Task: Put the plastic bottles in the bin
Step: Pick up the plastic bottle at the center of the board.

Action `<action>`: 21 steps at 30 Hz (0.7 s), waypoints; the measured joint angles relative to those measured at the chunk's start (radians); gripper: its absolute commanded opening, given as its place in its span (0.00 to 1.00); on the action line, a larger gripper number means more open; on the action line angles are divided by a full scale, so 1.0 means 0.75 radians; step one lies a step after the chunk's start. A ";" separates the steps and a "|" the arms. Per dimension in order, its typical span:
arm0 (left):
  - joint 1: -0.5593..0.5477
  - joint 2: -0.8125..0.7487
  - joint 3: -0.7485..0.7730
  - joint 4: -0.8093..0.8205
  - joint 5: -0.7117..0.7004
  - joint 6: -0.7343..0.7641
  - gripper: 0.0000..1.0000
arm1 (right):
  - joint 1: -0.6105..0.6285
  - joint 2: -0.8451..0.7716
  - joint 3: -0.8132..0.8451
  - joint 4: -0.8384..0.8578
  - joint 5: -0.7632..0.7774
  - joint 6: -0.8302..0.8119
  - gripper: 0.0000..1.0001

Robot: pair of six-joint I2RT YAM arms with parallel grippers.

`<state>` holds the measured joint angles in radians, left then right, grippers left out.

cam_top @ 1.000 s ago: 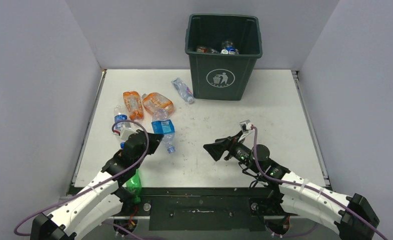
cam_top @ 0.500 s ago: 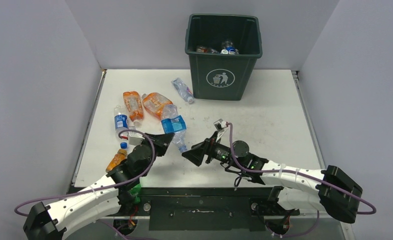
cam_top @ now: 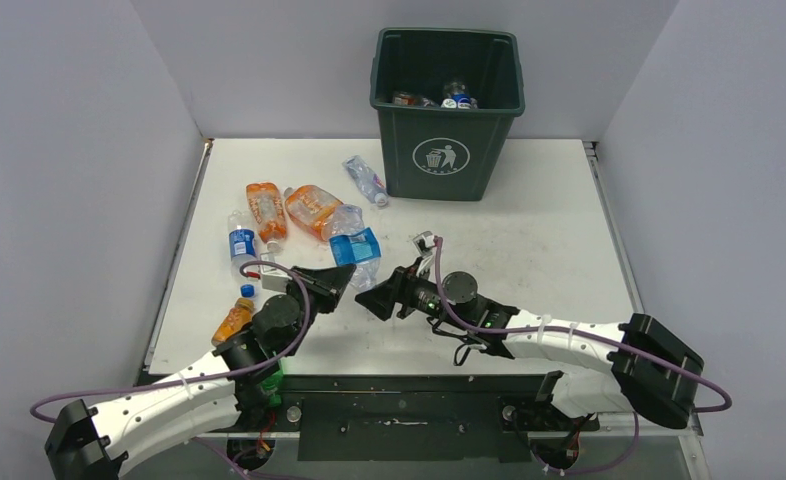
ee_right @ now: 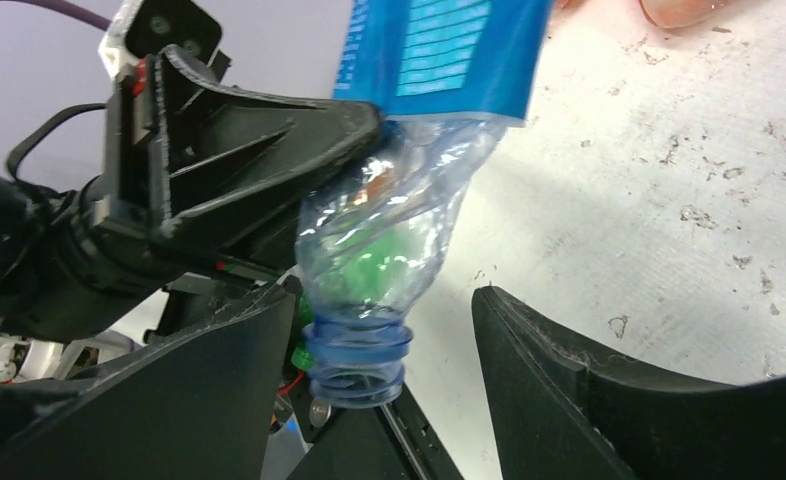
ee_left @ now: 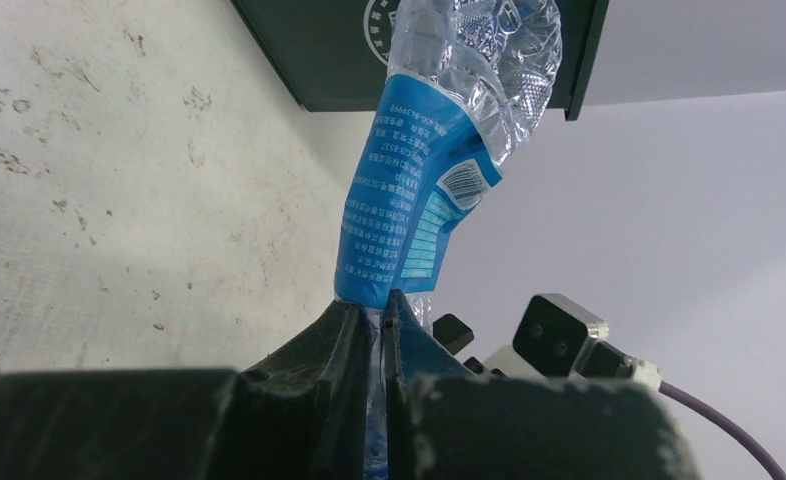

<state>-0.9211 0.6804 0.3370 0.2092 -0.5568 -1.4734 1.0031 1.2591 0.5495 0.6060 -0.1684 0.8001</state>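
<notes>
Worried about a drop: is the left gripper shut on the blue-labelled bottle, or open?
Shut: the left gripper pinches the blue-labelled bottle just below its label, jaws nearly touching.

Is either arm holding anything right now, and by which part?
The left gripper holds a blue-labelled bottle, pinched on the crushed clear part just under its label. The right gripper stands open around the bottle's neck, not gripping yet.

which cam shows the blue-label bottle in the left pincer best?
Left wrist: the blue-label bottle fills the frame, label and crumpled body sharp, pinched in the left pincer. Right wrist shows only its neck end and label edge, inside the open right pincer. Top external shows it small, between both pincers.
</notes>
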 measured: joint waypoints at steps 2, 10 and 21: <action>-0.011 -0.006 0.000 0.009 0.000 0.000 0.00 | 0.000 0.016 0.005 -0.005 0.012 -0.004 0.52; -0.033 0.009 0.003 0.017 -0.018 0.064 0.26 | 0.016 0.022 0.012 -0.004 0.014 -0.016 0.05; -0.045 -0.118 0.116 -0.033 -0.036 0.681 0.96 | -0.006 -0.429 -0.017 -0.395 0.064 -0.124 0.05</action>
<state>-0.9546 0.5919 0.4240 0.1844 -0.5838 -0.9630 0.9985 0.9371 0.5369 0.3099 -0.1207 0.7071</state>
